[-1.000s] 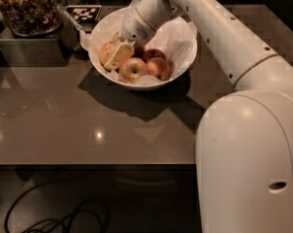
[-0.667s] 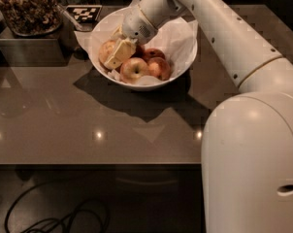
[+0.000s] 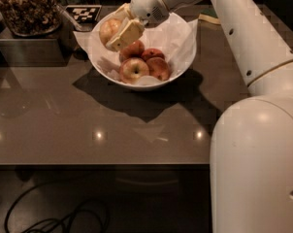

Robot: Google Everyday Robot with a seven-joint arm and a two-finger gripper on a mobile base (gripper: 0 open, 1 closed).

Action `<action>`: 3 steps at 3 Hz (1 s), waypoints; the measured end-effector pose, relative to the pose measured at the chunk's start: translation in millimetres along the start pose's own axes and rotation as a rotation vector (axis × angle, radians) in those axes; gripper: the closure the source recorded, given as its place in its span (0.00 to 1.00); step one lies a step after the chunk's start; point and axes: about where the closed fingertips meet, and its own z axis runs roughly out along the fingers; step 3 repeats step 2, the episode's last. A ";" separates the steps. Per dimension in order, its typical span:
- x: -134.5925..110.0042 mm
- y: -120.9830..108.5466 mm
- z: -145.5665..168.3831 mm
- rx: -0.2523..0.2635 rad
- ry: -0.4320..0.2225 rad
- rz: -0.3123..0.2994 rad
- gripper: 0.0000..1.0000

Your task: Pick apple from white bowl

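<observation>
The white bowl [image 3: 152, 85] stands on a dark glossy table [image 3: 88, 125], lined with crumpled white paper [image 3: 178, 35] that rises past its rim. The gripper [image 3: 115, 29] sits over the bowl's left rear part, reaching in from the white arm [image 3: 243, 38] that crosses above the bowl's right side. Its two cream fingers [image 3: 126, 33] pinch the apple [image 3: 107, 29], one pad lying across the fruit's right face and the other showing behind its top. That pale yellow-orange apple is inside the bowl's left rim, apart from the fruit below it and seemingly higher than it. In the middle of the bowl lie the rest: a yellow-red apple with a dark stem dimple [image 3: 134, 70] toward the front rim, and smaller darker red apples [image 3: 158, 67] just beside it and behind it, touching one another. Left of the bowl a metal box [image 3: 27, 50] carries a clear jar of brown nuts [image 3: 25, 6], and a black-and-white checkered marker [image 3: 84, 13] lies just behind the bowl's left rear. In front of the bowl, below the table's edge, dark cables [image 3: 54, 217] curl on the floor.
</observation>
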 end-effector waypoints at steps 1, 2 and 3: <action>-0.2 0.4 -30.6 0.032 -0.063 -0.002 1.00; 9.9 0.8 -61.6 0.097 -0.089 0.023 1.00; 9.9 0.8 -61.6 0.097 -0.089 0.023 1.00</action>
